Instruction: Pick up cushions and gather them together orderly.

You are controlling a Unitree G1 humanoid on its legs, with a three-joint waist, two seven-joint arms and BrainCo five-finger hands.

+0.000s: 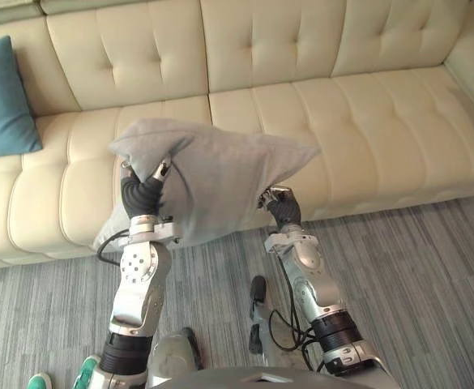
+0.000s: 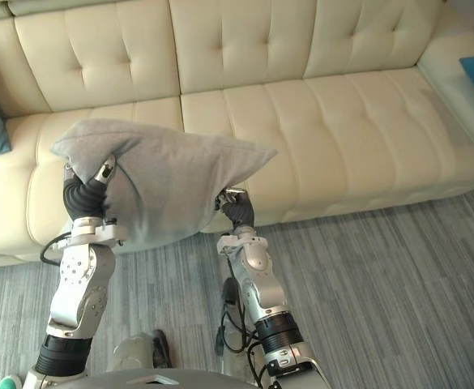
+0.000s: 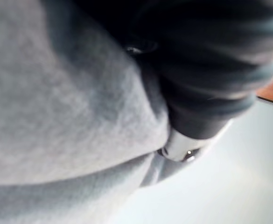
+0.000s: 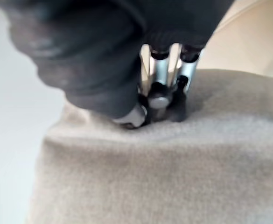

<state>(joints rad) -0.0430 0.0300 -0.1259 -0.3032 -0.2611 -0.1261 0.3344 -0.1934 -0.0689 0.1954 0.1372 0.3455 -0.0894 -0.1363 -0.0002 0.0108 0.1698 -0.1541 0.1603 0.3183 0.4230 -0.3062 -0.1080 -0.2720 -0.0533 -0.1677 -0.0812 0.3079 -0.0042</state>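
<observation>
Before a tufted cream sofa [image 1: 301, 105], left robot hand [image 1: 142, 194] and right robot hand [image 1: 281, 209] clutch a fuzzy grey cushion [image 1: 220, 178].

Living room: cream tufted sofa [image 1: 301, 89], teal cushion [image 1: 2, 97].

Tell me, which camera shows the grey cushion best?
The left eye view: the whole cushion shows, held by the left hand and right hand. The right eye view matches; wrist views show close patches of cloth.

Overall: bright, even, soft across cream sofa [image 1: 301, 121].
Shadows: faint, beneath grey cushion [image 1: 212, 178], toward 6 o'clock.
Left wrist view: left hand [image 3: 197, 102] in deep shade at 1 o'clock; pale washed-out glare at 5 o'clock.
</observation>
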